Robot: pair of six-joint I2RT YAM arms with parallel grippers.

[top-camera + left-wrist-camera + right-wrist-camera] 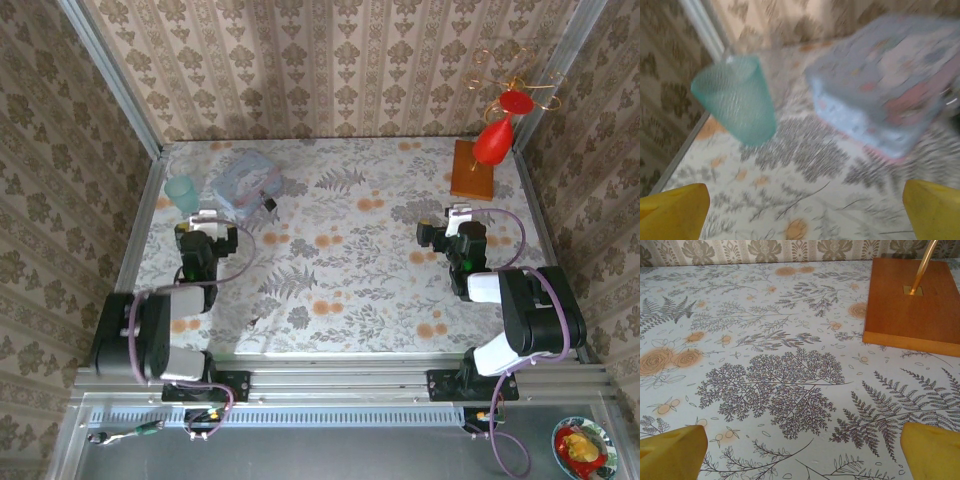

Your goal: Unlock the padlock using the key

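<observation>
From above, the padlock (268, 204) is seen as a tiny dark item lying on the patterned table (340, 290). It is placed at the near right corner of the pale blue tin (243, 182), touching it or just beside it, and a teal cup (183, 193) stands to the tin's left. The left gripper (207, 222) is stationed just short of these, its jaws spread wide and empty, presumably so that the lock can be approached first. The right gripper (457, 218) is placed well apart on the other side, near a wooden base (473, 170), and is equally wide and empty. Nothing is held, so the task is judged barely begun. The key is too small to be picked out.

At the left wrist, a blurred picture is given. The cup (737, 102) and the tin (885, 85) are faced ahead, with the yellow fingertips (675, 212) set far apart at the lower corners.

At the right wrist, bare table (775, 385) and the base (912, 305) are faced between widely parted yellow fingertips (672, 452).
</observation>
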